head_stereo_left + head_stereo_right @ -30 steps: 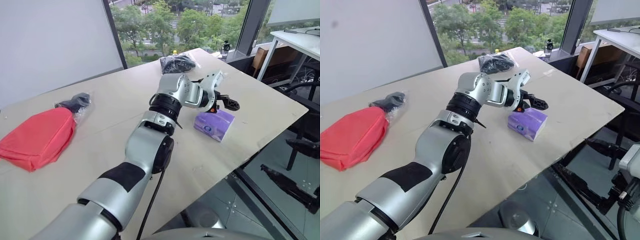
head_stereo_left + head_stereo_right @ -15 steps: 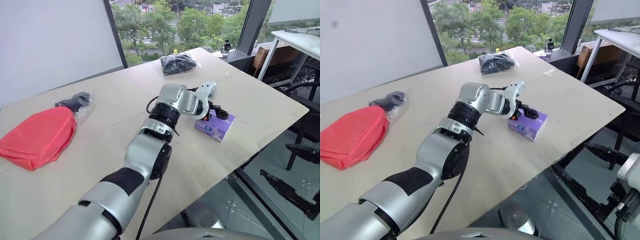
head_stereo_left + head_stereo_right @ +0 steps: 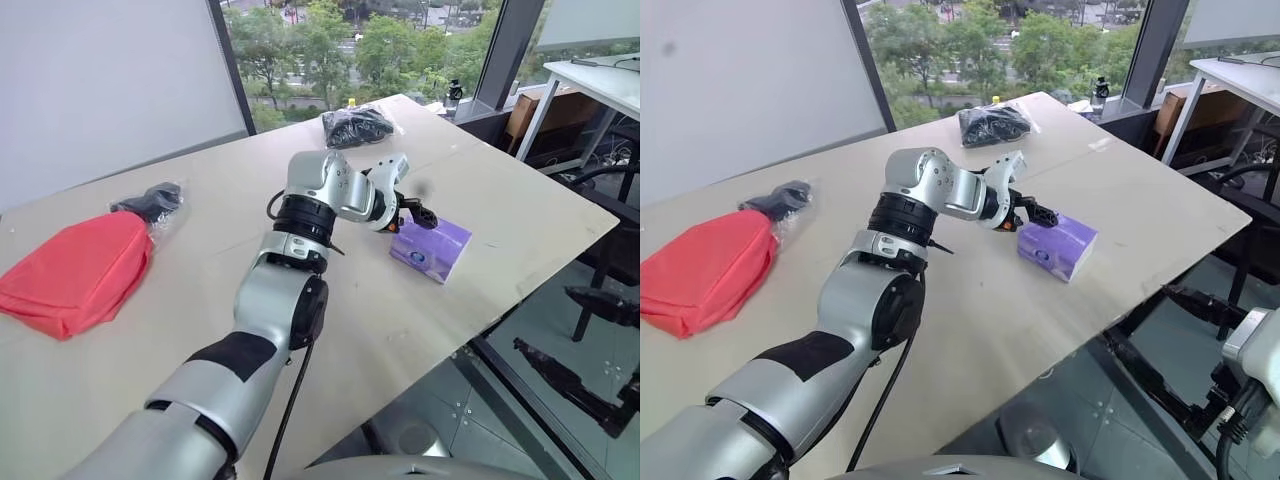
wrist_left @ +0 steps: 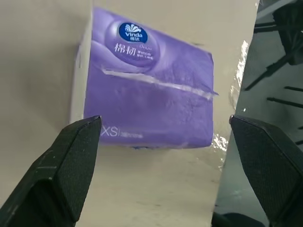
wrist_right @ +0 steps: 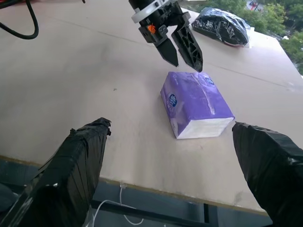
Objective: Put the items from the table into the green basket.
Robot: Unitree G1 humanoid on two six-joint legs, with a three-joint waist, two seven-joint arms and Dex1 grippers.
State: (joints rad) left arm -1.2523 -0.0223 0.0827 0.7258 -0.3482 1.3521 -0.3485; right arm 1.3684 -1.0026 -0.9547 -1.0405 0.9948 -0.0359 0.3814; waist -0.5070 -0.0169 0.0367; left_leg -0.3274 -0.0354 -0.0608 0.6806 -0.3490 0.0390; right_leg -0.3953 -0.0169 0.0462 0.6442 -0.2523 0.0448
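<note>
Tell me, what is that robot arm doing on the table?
The robot's left gripper hangs open just above a purple plastic-wrapped tissue pack near the edge of the pale wooden table, not gripping it yet. The right gripper is open too, holding nothing. A red fabric pouch and two clear bags of black things lie untouched on the table.

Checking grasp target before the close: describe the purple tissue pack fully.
The purple tissue pack is a soft rectangular block in glossy plastic film, white at the ends, with a blue oval logo and a perforated tear line on top. It lies flat, unopened, near the table edge. The open left gripper hovers just above, not touching.
</note>
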